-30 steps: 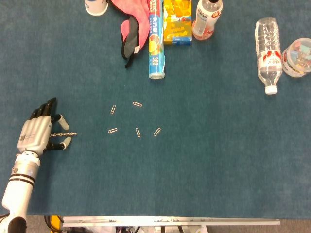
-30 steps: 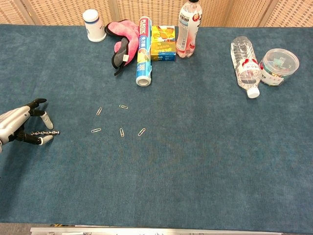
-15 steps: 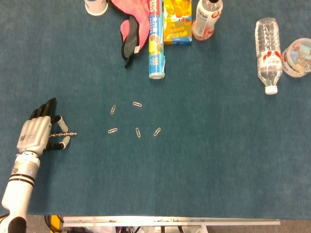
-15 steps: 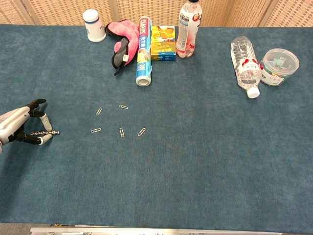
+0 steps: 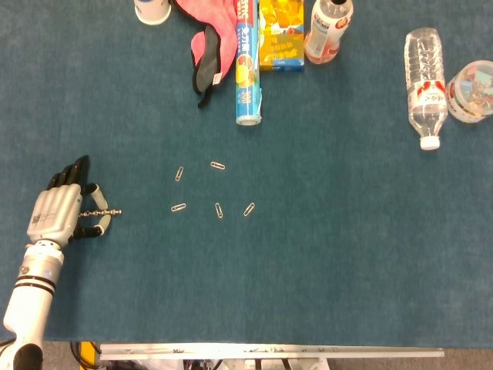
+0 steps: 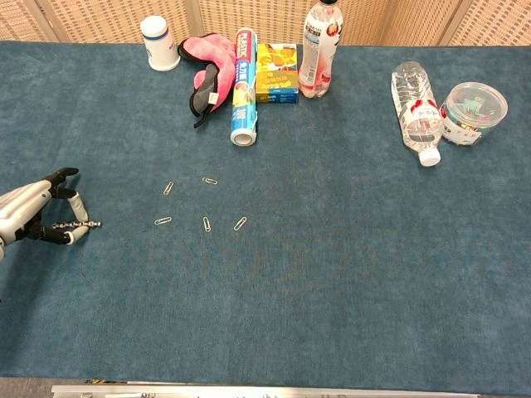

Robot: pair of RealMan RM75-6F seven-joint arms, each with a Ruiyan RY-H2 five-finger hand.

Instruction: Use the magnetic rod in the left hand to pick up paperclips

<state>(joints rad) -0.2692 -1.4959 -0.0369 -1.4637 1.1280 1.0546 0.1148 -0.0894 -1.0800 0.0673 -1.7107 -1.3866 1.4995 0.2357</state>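
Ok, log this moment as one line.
left hand: holds magnetic rod, tip toward paperclips | paperclips: five loose on table, none on rod | right hand: not in view

Bare cloth between left hand (image 5: 58, 212) and paperclips (image 5: 214, 199).

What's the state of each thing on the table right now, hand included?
left hand: holds the magnetic rod, tip pointing at the clips
paperclips: five, loose on the cloth, none on the rod
clear water bottle: lying on its side, capped
foil roll: lying flat
pink-label bottle: upright
yellow box: lying flat
round clear tub: lid on
white cup: upright
right hand: not in view
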